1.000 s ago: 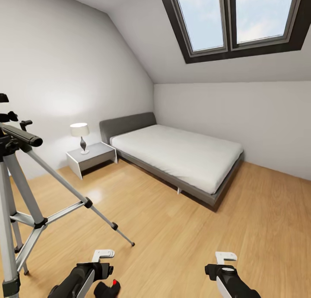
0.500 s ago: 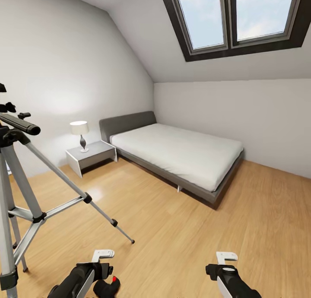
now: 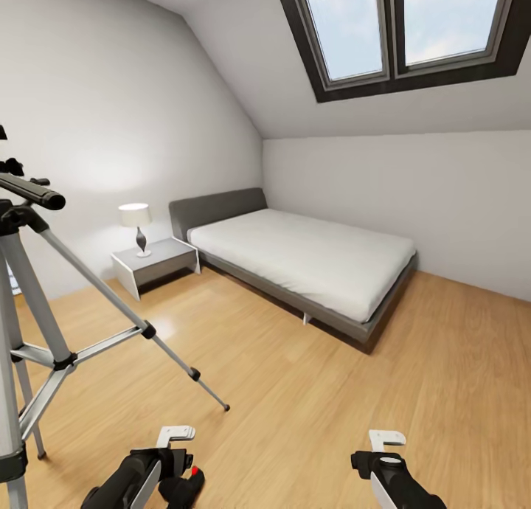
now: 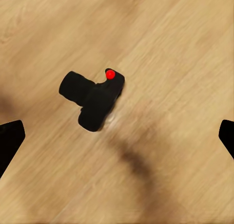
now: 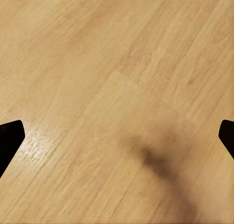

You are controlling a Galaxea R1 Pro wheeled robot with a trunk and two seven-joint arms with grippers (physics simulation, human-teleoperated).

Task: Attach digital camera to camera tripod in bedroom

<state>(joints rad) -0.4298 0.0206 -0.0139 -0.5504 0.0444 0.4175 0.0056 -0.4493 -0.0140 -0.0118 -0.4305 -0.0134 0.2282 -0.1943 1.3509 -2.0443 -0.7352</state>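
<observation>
Attic bedroom with white sloped ceiling and pale, glossy wood floor (image 3: 310, 391).

Lying on the floor at the near left: the digital camera (image 4: 94, 98), small, matte black, lumpy in shape, with a stubby lens barrel on one side and a bright red round button on top. Directly below the left end effector (image 4: 117, 136), whose two dark fingertips sit at the edges of the wrist view, spread wide with nothing between them. In the head view, camera (image 3: 184, 484) peeking out just beside the left arm.

Standing at the far left: the camera tripod (image 3: 44, 324), tall, with thin silver telescoping legs, black joints and feet, and a long black pan handle jutting from the head. Well apart from the camera.

At the near right: the right end effector (image 5: 117, 136), also spread wide and empty, above bare floorboards.

Likely handling: camera probably light, rigid and somewhat fragile at the lens; matte shell should grip fairly well. Best hold judged to be across the main body, clear of the lens and red button, leaving the underside free for the tripod plate.

Further back: low grey bed (image 3: 310, 262) with white mattress, a nightstand (image 3: 156, 265) with a small lamp (image 3: 136, 227).
</observation>
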